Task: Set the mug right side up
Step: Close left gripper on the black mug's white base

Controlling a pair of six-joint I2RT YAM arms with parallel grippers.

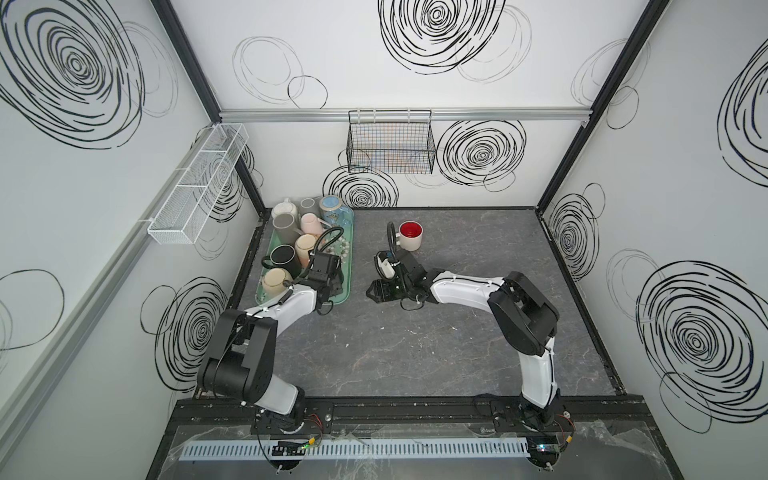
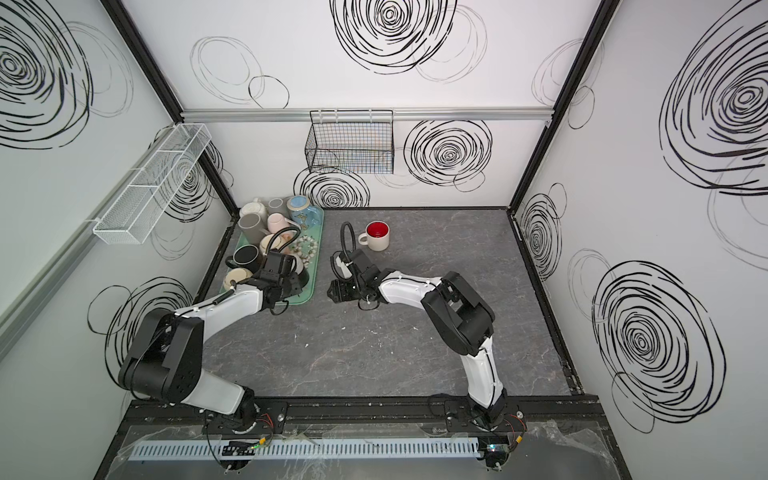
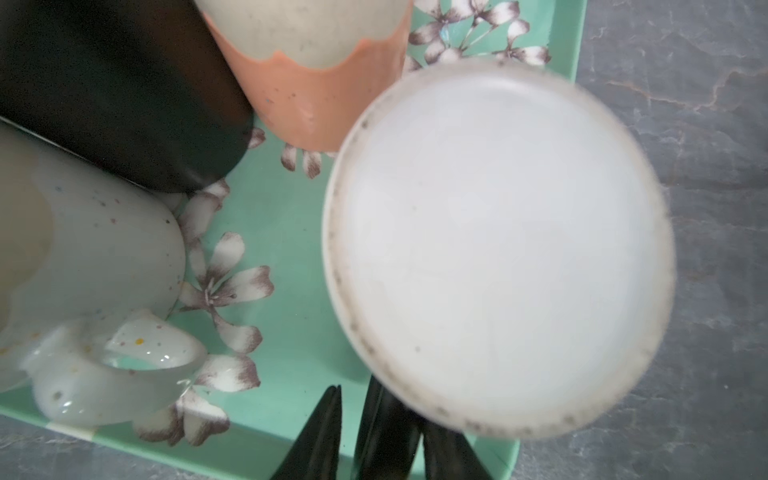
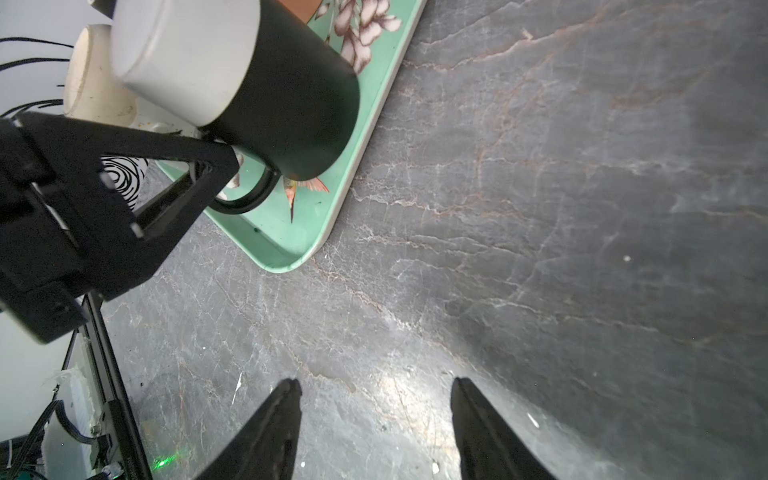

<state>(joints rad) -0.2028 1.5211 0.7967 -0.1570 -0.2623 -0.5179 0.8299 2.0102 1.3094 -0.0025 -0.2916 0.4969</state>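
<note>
The black ceramic mug with a pale unglazed base (image 4: 291, 104) is upside down and tilted at the tips of the left jaws. Its round base (image 3: 498, 249) is turned up toward the left wrist and its mouth faces down. The left jaws are drawn in on the mug's black loop handle (image 4: 249, 195), one on each side, closing but not yet pinching it. I cannot tell whether the rim touches anything below. In both top views the left wrist covers most of the mug.

Directly under the left jaws lies a mint-green rectangular tray with a flower print (image 3: 291, 332) (image 4: 286, 249). The mug is over the tray's near end, close to its edge.

Beside the left jaws, other mugs crowd the tray:
- a peach-and-cream mug (image 3: 316, 95);
- a second black mug standing upright;
- a speckled white mug with a thick handle (image 3: 104, 257).

More mugs fill the tray beyond these (image 1: 299, 224).

The right jaws are spread wide and grip nothing. They hang low over the bare dark grey marbled worktop (image 4: 540, 208) and point toward the tray and the left jaws, near them but not touching.

Well apart from the right jaws, toward the back wall, a cream mug with a red inside (image 1: 410, 236) (image 2: 377, 236) stands upright on the worktop, its handle facing the tray side.
</note>
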